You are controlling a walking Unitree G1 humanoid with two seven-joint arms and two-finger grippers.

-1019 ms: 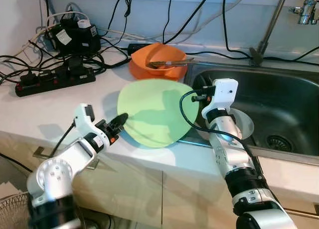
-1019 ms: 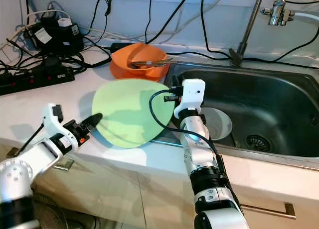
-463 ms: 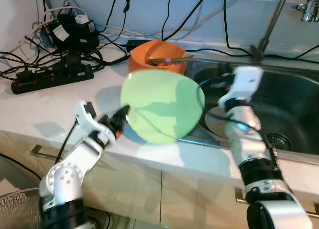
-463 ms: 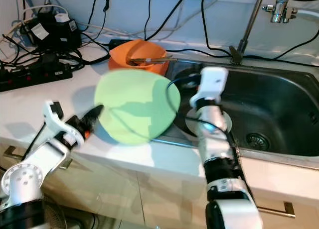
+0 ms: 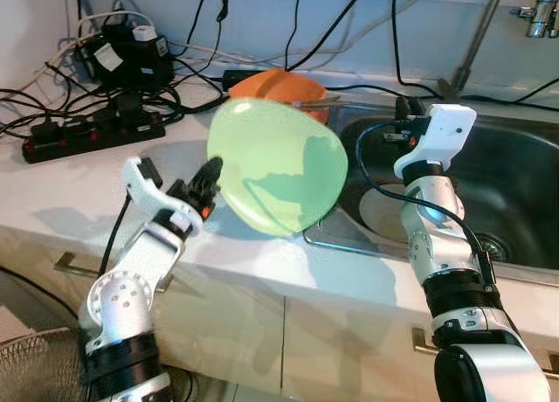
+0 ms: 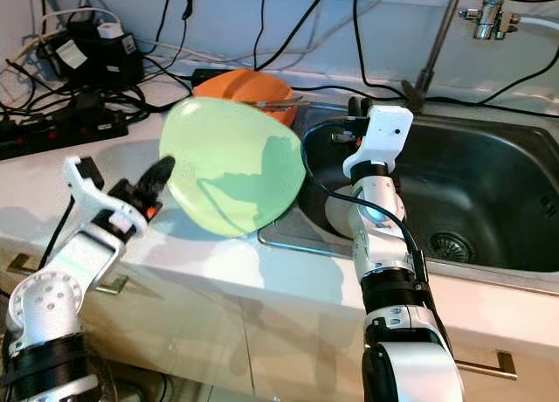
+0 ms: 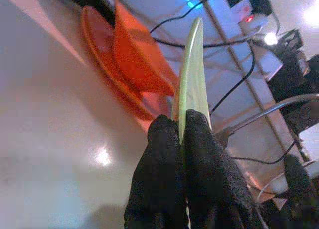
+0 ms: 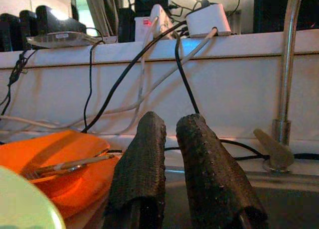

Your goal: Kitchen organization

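Two silver metal arms, black joint bands near base. White wrist housings, looping black cables. Left gripper [image 5: 210, 171] has an orange accent; right gripper [image 8: 167, 139] has textured black fingers [image 8: 142, 159].

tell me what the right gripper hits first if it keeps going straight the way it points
Probably the white wall behind the sink, near the cables. The right gripper points over the sink's back edge toward it, empty, fingers slightly apart. Depth is unclear; nothing nearer seems in line.
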